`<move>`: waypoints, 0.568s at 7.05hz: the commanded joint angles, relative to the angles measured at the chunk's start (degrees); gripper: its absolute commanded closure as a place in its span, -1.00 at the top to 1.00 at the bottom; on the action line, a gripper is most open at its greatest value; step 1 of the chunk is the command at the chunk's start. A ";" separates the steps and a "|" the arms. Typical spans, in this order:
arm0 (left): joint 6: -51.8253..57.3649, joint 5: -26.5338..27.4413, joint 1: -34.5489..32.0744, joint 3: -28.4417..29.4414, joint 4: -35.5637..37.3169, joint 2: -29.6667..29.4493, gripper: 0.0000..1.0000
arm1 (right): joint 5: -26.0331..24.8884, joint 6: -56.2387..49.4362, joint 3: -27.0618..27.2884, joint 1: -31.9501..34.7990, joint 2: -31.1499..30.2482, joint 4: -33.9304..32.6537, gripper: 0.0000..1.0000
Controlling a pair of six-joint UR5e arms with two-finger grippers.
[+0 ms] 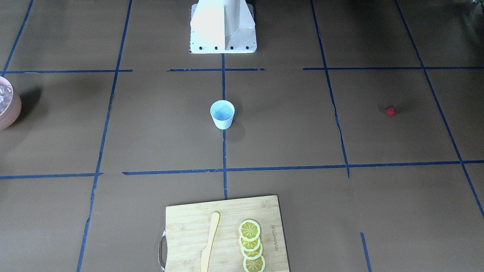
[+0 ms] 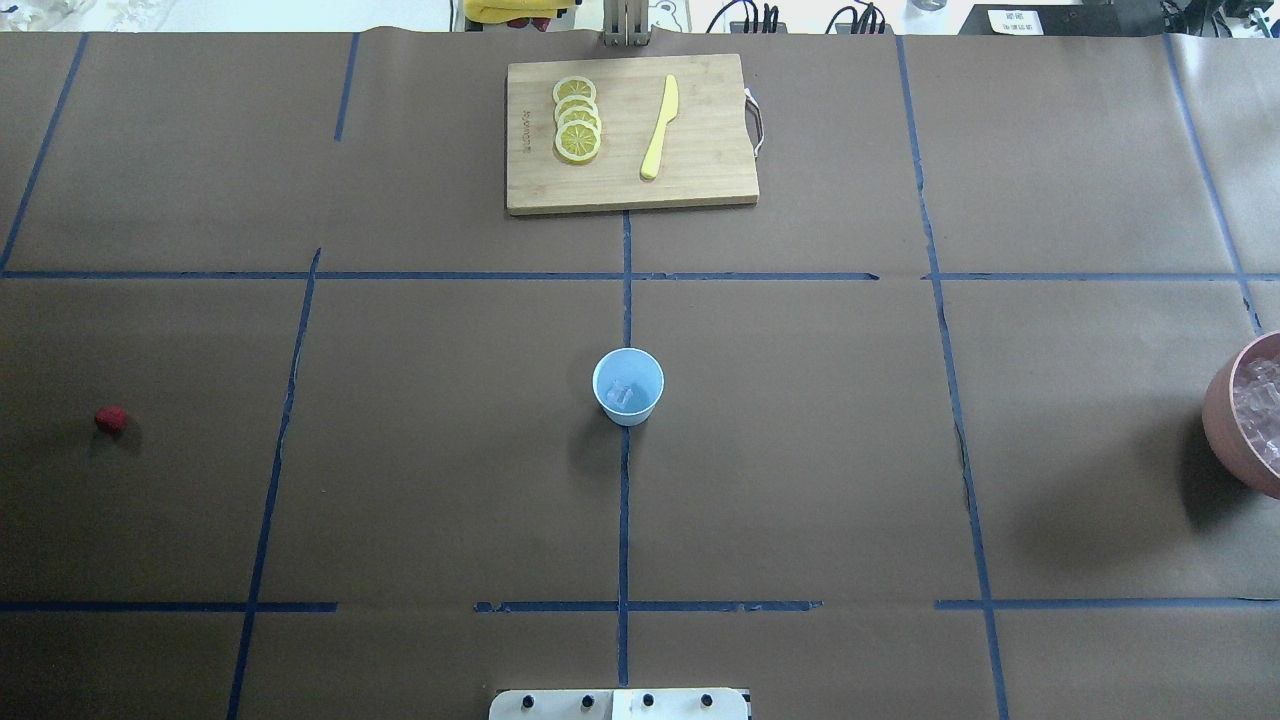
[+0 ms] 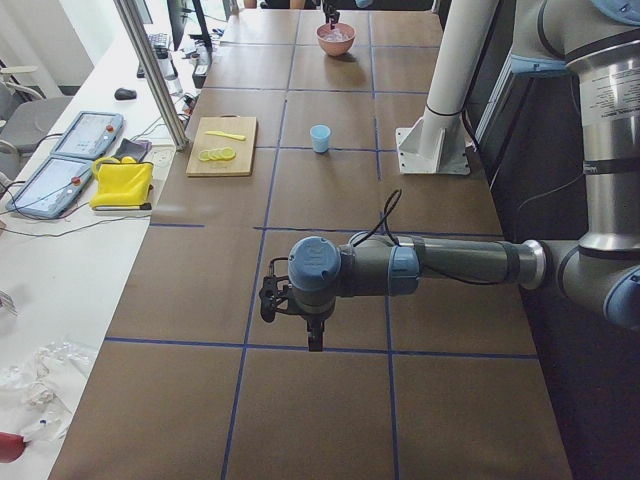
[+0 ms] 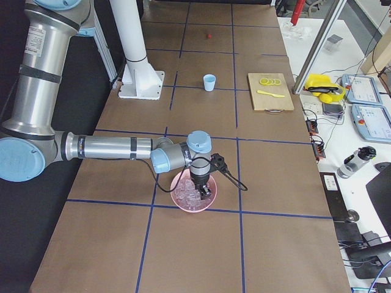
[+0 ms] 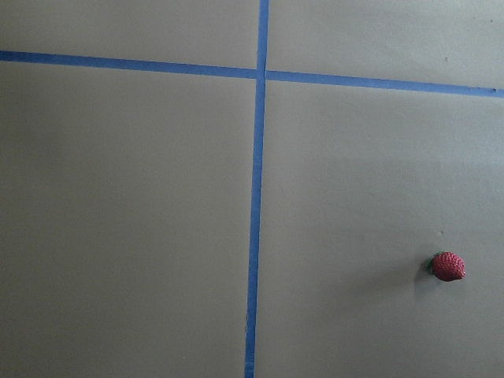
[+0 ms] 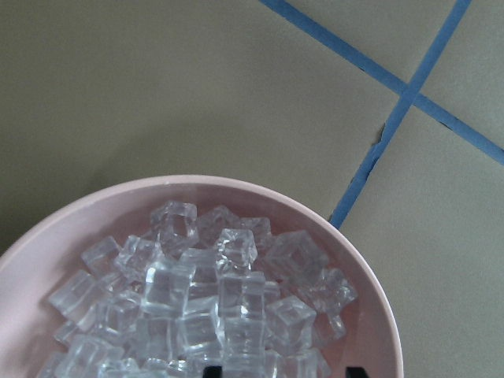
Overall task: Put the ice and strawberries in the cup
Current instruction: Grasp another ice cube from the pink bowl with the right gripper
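Note:
The white cup [image 1: 222, 114] with a pale-blue inside stands at the table's middle; from overhead one ice cube [image 2: 622, 393] lies in the cup [image 2: 628, 386]. Many more ice cubes [image 6: 236, 291] fill the pink bowl [image 6: 197, 185] [image 2: 1222, 420]. My right gripper [image 6: 283, 372] hangs just over this ice in the bowl [image 4: 194, 194], fingertips partly apart and empty. The tiny red strawberry [image 1: 390, 111] [image 2: 111, 419] lies alone on the table and shows in the left wrist view [image 5: 448, 266]. My left gripper [image 3: 315, 338] hangs above the table; I cannot tell whether it is open or shut.
A wooden cutting board [image 2: 700, 180] at the near middle edge holds lemon slices [image 2: 577, 118] and a yellow knife [image 2: 659, 128]. The robot's white base [image 1: 223, 26] stands behind the cup. Blue tape lines cross the brown table.

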 commanded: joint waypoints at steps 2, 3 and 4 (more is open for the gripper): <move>0.00 -0.02 0.00 -0.03 0.00 0.00 1.00 | 0.07 -0.29 -0.01 -0.49 -0.06 0.15 0.02; 0.00 -0.02 0.00 -0.03 0.09 0.00 1.00 | 0.16 -0.29 0.17 -0.93 -0.06 0.15 0.02; 0.00 -0.02 0.00 0.06 0.00 0.00 1.00 | 0.16 -0.29 0.26 -1.46 -0.06 0.15 0.02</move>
